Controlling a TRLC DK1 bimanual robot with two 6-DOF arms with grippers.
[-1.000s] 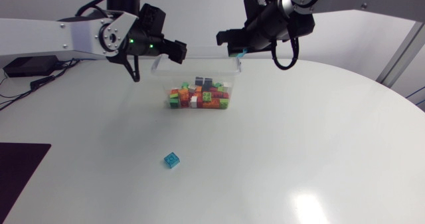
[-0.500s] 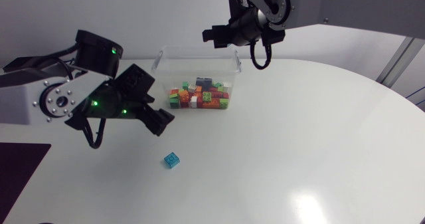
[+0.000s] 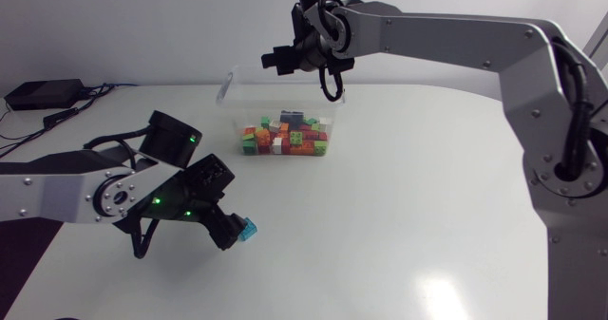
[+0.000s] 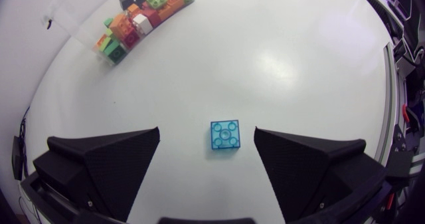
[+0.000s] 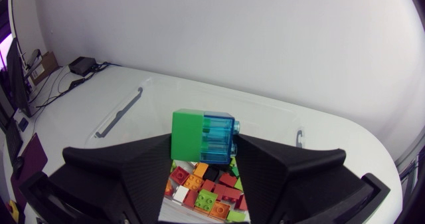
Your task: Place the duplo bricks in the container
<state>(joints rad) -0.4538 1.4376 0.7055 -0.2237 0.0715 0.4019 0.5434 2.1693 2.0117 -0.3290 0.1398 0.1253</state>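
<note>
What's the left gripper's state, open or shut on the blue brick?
Open. The left gripper straddles the blue brick, with bare table showing between each finger and it.

The right gripper (image 5: pixel 204 139) was clamped on a joined pair of bricks (image 5: pixel 202 144), a green brick (image 5: pixel 187 136) against one finger and a clear blue brick (image 5: pixel 220 141) against the other. Right under it sat the clear container (image 5: pixel 121 114), near the table's (image 5: pixel 80 108) far edge. In the container lay a heap of bricks (image 5: pixel 206 189): red, orange, green, white and black.
</note>
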